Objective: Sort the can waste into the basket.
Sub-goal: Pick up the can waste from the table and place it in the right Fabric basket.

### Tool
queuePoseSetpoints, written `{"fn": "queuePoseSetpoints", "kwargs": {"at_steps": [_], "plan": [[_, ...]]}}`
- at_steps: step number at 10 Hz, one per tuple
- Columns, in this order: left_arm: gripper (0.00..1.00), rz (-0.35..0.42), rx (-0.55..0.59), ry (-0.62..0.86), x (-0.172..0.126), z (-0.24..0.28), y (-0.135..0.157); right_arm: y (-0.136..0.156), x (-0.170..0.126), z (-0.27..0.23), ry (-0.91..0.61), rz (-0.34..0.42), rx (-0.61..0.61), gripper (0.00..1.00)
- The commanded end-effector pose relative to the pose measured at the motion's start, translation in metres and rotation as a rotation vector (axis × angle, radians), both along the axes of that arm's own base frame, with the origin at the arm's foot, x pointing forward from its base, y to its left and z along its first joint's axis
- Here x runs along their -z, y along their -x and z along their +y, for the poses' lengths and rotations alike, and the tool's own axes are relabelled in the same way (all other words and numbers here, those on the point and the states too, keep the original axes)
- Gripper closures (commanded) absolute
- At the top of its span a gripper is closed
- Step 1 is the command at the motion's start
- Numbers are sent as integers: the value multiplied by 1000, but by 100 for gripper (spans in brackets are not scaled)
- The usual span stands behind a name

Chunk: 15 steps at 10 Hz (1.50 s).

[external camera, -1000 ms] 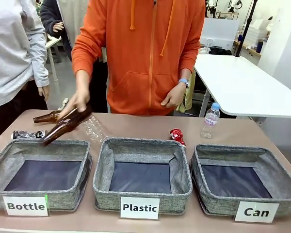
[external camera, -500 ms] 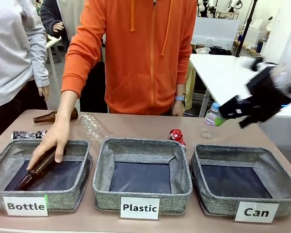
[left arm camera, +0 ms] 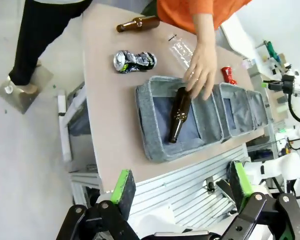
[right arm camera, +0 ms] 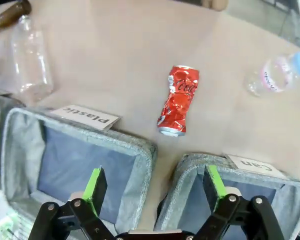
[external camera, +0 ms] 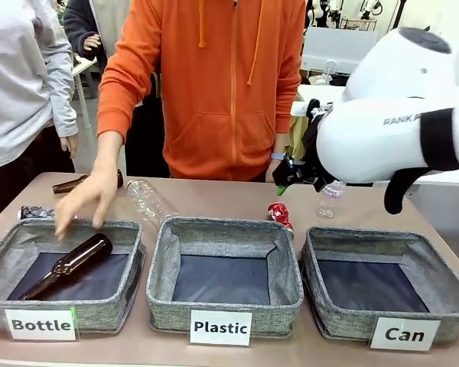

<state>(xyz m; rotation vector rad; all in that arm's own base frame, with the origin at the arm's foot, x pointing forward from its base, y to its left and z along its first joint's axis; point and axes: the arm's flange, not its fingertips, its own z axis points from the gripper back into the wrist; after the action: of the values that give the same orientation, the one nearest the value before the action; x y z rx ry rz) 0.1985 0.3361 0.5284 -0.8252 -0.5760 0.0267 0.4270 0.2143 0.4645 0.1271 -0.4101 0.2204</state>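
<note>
The red can (external camera: 278, 214) lies crushed on the table behind the gap between the Plastic and Can baskets. From above, the red can (right arm camera: 178, 100) lies well ahead of my right gripper (right arm camera: 155, 187), which is open with nothing between its pads. In the front view that right gripper (external camera: 287, 180) hangs above the can. The black and silver can (left arm camera: 134, 61) lies at the table's left end beyond the Bottle basket, partly hidden (external camera: 32, 212) in front. The Can basket (external camera: 382, 238) stands at front right, nothing in it. My left gripper (left arm camera: 181, 182) is open, high off the table's near-left side.
A person's hand (external camera: 84, 200) hovers over the Bottle basket (external camera: 0, 260), where a brown bottle (external camera: 69, 264) lies. Another brown bottle (external camera: 80, 182) and a clear plastic bottle (external camera: 147, 200) lie behind. The Plastic basket (external camera: 222, 228) sits mid-table. A small water bottle (external camera: 330, 200) stands near the red can.
My right arm has swung in from the right and now hangs over the red can. The person has let go of the brown bottle in the Bottle basket and lifted the hand.
</note>
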Motion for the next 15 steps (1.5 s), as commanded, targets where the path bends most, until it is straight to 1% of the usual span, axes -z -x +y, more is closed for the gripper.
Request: {"fn": "queuePoseSetpoints", "kwargs": {"at_steps": [1, 3, 4, 5, 6, 7, 8, 9, 10, 11, 12, 13, 14, 15], "plan": [[2, -51, 71, 25, -3, -8, -14, -2, -11, -13, -35, 17, 60, 0], [2, -26, 167, 0, 0, -41, -39, 10, -26, -39, -75, 12, 109, 0], [2, -31, 247, 3, 6, -70, -55, 18, -28, -46, -70, 15, 104, 0], [2, -17, 330, -3, 17, -105, -72, 19, -27, -50, -69, 15, 110, 0], [2, 6, 426, 47, 30, -143, -87, 14, -27, -51, -72, 16, 123, 0], [2, 33, 504, 1, 43, -179, -93, 3, -23, -46, -74, 5, 128, 0], [2, 38, 559, -34, 51, -210, -90, -19, -13, -35, -79, 28, 108, 0], [2, 47, 437, 22, 33, -158, -93, -38, -2, -25, -83, 26, 90, 0], [2, 47, 437, 22, 33, -158, -93, -58, 7, -12, -85, 39, 71, 0], [2, 47, 437, 22, 33, -158, -93, -76, 18, -5, -64, 60, 85, 0], [2, 47, 437, 22, 33, -158, -93, -86, 28, 4, -41, 79, 120, 0], [2, 47, 437, 22, 33, -158, -93, -89, 43, 5, -19, 112, 144, 0], [2, 47, 437, 22, 33, -158, -93, -70, 31, -11, -65, 81, 70, 0], [2, 47, 437, 22, 33, -158, -93, -70, 31, -11, -65, 81, 70, 0]]}}
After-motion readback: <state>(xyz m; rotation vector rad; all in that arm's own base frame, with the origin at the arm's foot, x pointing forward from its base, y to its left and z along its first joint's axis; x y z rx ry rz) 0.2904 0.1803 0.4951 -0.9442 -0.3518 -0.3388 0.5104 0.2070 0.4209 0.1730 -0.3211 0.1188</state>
